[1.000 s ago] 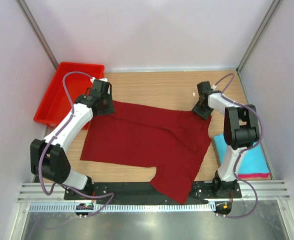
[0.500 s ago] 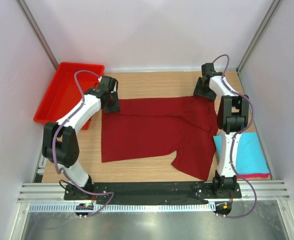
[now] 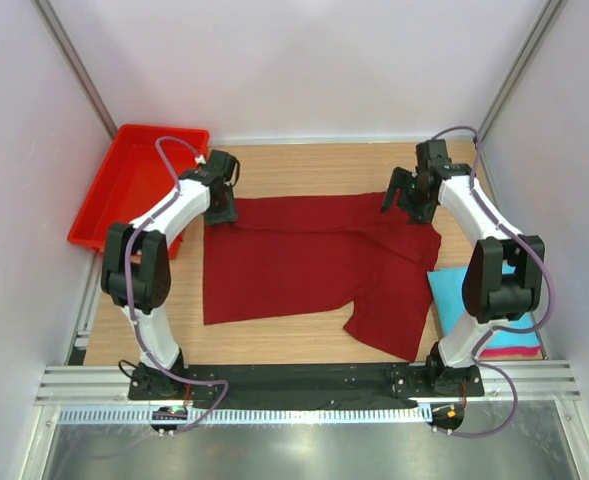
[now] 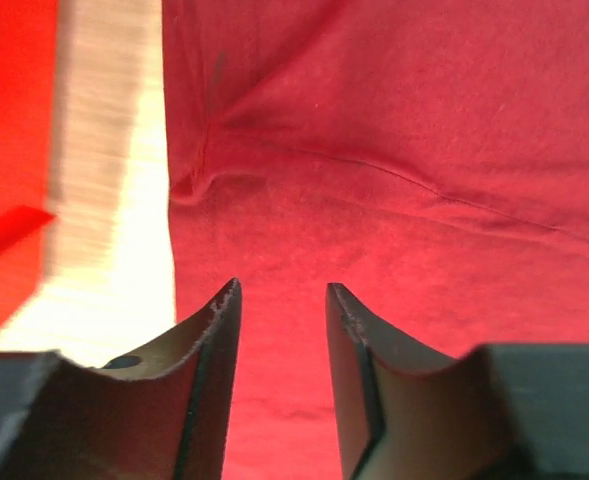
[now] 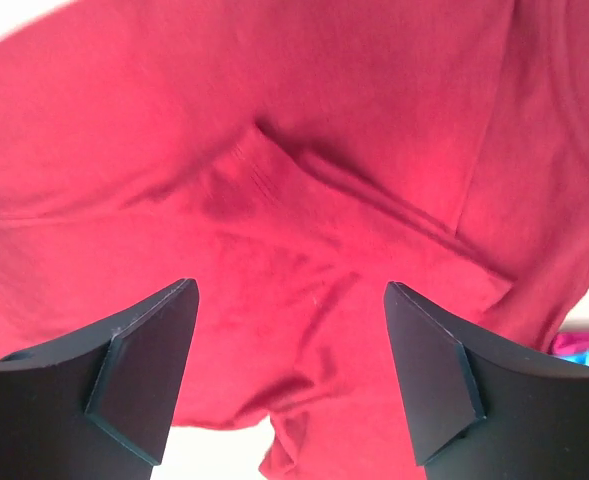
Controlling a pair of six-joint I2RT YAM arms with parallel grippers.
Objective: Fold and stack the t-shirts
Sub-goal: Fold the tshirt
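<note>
The dark maroon t-shirt [image 3: 304, 260] lies spread on the wooden table, with one part reaching toward the near edge at the right. My left gripper [image 3: 222, 207] is open above its far left corner. In the left wrist view the gripper [image 4: 283, 287] has maroon cloth [image 4: 394, 130] below it and nothing between the fingers. My right gripper [image 3: 402, 200] is wide open over the far right corner. In the right wrist view the gripper [image 5: 289, 285] hangs over creased maroon cloth [image 5: 304, 180]. The turquoise t-shirt [image 3: 499, 300] lies folded at the right on the pink one [image 3: 519, 351].
A bright red plastic tray [image 3: 124, 190] stands at the far left, and its wall shows in the left wrist view [image 4: 9, 150]. Bare wood [image 3: 314, 170] lies beyond the shirt. White walls and metal posts enclose the table.
The maroon shirt was pulled away from the near edge and now lies flatter. Since half a second ago it has not moved, and the right arm has swung out to the right.
</note>
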